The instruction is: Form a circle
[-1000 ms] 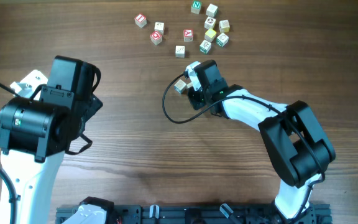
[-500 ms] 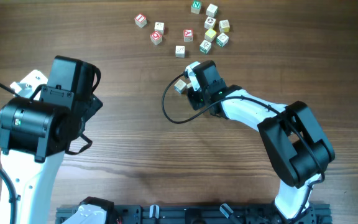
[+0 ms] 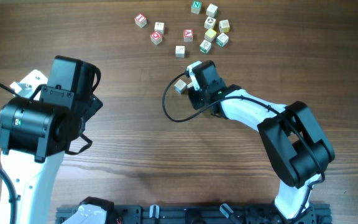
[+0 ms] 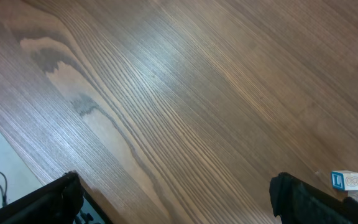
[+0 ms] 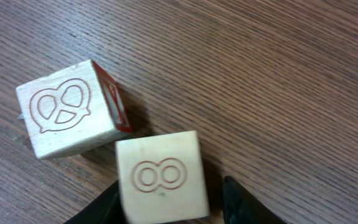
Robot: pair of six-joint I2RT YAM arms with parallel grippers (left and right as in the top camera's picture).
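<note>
Two cubes paired near the desk's middle, no ring yet.
So far the circle [image 3: 179, 86] is only a tight clump, well apart from the loose scatter [image 3: 207, 31] along the far edge of the desk [image 3: 135, 124]. Partly open, the right fingers [image 5: 238, 202] straddle the double-ring cube [image 5: 161, 176] with a gap on one side, clamping nothing. It sits just beside the pretzel cube [image 5: 70, 109], probably as the start of the curve. The left fingers [image 4: 48, 202] gape wide and empty.
</note>
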